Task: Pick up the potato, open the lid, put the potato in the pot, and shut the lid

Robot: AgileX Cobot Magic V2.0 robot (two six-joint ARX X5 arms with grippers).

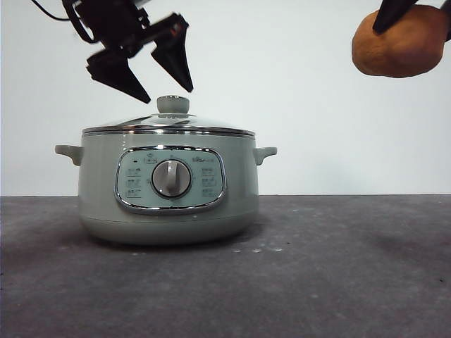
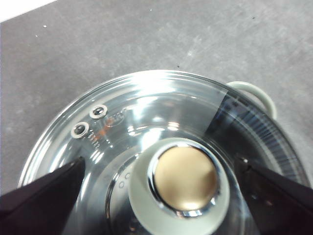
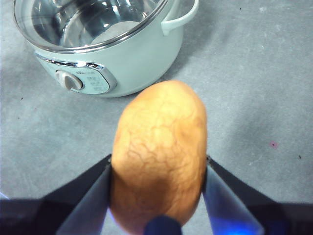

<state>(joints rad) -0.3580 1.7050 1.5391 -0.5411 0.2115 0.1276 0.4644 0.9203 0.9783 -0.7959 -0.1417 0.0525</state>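
Between my right jaws: the potato (image 3: 159,161) is clamped from both sides and held high in the air, well apart from the pot, to its side.
Right gripper (image 3: 156,169): closed on the potato, touching nothing else; I judge it should wait there and keep the grip firm.
Pot (image 1: 168,186): it stands on the grey table (image 1: 352,282), dial to the front, the lid (image 1: 169,125) closed on it.
Left gripper (image 1: 155,81): jaws wide apart, empty, just above the lid's knob (image 2: 178,186), one jaw on each side.
Step in hand: opening the lid. I think I must go straight down, centre on the knob, close, then lift level.
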